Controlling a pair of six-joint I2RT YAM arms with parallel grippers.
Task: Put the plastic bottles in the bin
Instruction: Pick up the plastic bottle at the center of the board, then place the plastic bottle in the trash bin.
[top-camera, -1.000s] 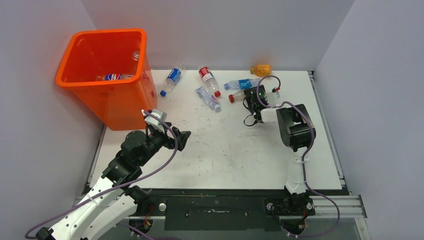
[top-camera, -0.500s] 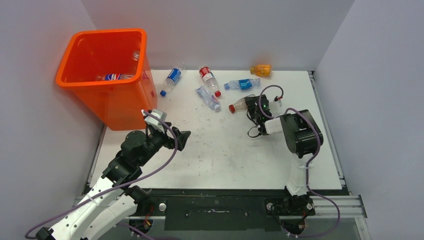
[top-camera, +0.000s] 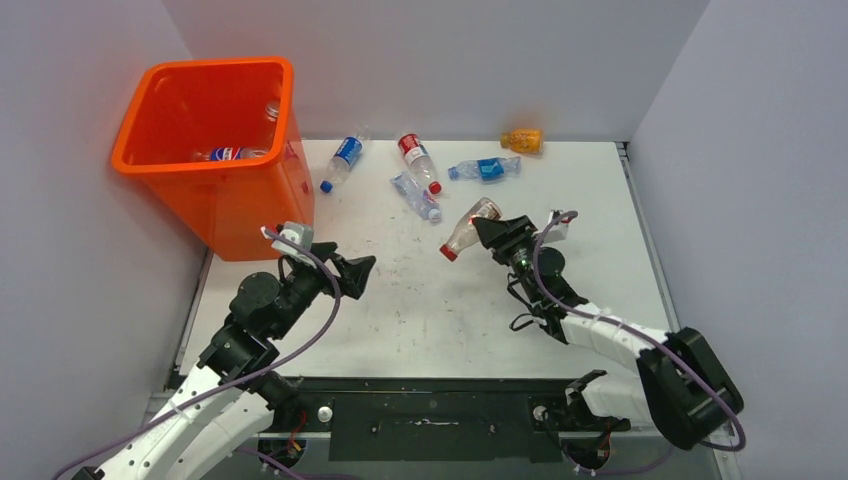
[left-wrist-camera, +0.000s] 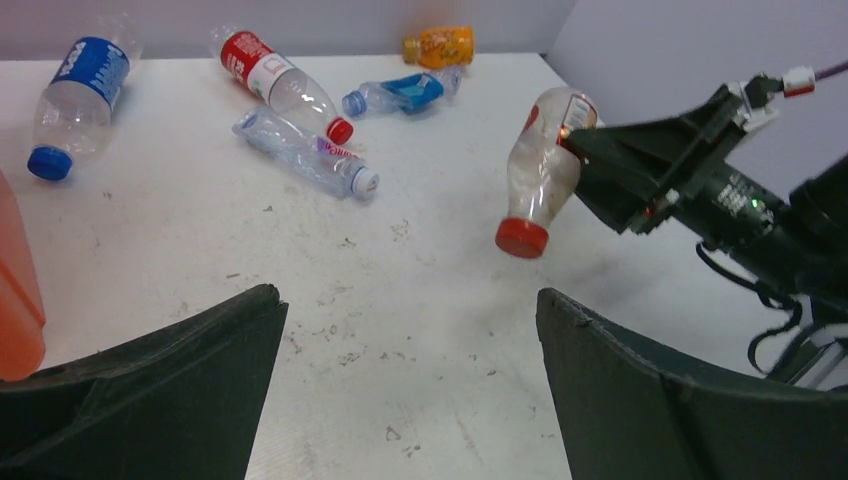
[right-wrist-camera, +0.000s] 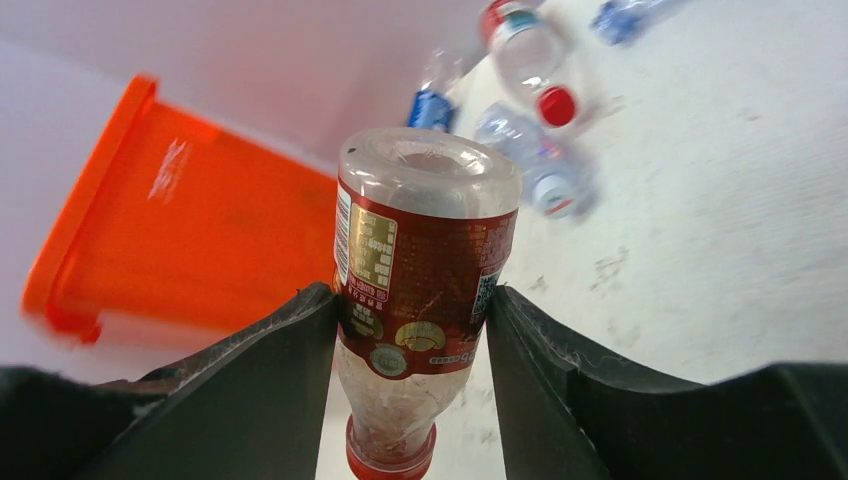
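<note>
Gripping one bottle, we have our right gripper (top-camera: 482, 226) clamped on its labelled upper body, one finger on each side, as the right wrist view shows plainly. This held bottle (top-camera: 458, 238) is clear, with a dark red label and a red cap. It hangs tilted, base up between the fingers and cap pointing down and to the left, over the middle of the table (top-camera: 440, 310), and it seems to be lifted off the surface.

Our left gripper (top-camera: 358, 276) is spread wide with nothing between its fingers. It hovers high over the table just in front of the bin (top-camera: 250, 205) and faces the held bottle.

The bin stands at the far left, and inside it we see a binned bottle (top-camera: 228, 154) with a blue and red label.

Five more bottles lie on their sides along the far part of the table:
- The blue bottle (top-camera: 345, 155) is nearest the bin, with its blue cap toward us.
- The red bottle (top-camera: 418, 160) lies to its right, red cap toward us.
- The clear bottle (top-camera: 415, 197) lies just beside that cap; we cannot tell whether they touch.
- The crushed bottle (top-camera: 485, 168), with a blue label, lies further right.
- The orange bottle (top-camera: 522, 140) sits by the back wall (top-camera: 450, 60), farthest right.
</note>
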